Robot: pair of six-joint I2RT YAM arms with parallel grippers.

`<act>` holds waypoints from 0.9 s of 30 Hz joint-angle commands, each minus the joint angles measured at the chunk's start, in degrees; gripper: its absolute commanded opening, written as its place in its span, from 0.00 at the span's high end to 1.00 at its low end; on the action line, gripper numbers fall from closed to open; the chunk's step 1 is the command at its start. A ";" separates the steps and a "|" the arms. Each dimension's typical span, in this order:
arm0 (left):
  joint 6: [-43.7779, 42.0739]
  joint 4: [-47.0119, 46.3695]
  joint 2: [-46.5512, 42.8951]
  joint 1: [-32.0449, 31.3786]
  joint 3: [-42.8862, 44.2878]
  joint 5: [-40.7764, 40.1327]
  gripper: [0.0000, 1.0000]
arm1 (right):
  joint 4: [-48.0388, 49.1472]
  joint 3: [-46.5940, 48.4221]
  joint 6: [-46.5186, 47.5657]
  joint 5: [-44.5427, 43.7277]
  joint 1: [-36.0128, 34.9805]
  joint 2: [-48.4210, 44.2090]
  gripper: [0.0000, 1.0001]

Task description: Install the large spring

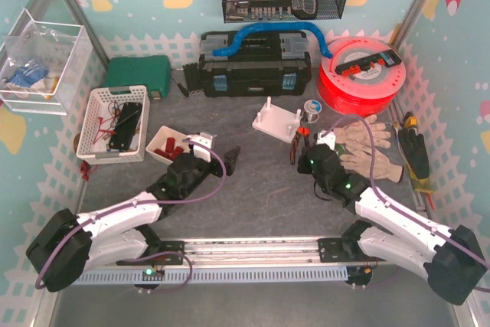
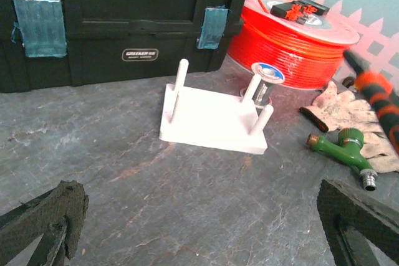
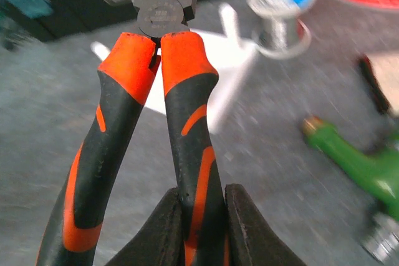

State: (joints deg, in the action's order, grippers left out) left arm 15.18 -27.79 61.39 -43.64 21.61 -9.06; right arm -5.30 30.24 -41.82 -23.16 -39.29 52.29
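Labelled toolbox (image 2: 124, 23) behind white peg base (image 2: 212, 123)

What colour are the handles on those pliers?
The pliers have orange and black handles, clearest in the right wrist view.

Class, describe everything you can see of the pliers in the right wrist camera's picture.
The pliers have a shut dark metal head and two handles sleeved in black and orange, seemingly rubber. They point away from the camera toward the white peg stand. The right pincer clamps one handle near its end; the other handle is free. Contact with the table cannot be told.
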 commanded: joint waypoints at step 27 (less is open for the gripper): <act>-0.68 0.97 -0.04 -0.31 0.46 -2.04 0.01 | -5.15 -15.71 -20.56 -1.77 17.64 1.13 0.91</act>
State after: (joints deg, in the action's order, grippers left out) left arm 15.16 -27.51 62.02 -43.64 21.61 -10.52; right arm -12.36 14.28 -59.29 -24.97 -22.24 51.83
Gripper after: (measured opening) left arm 0.993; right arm 0.180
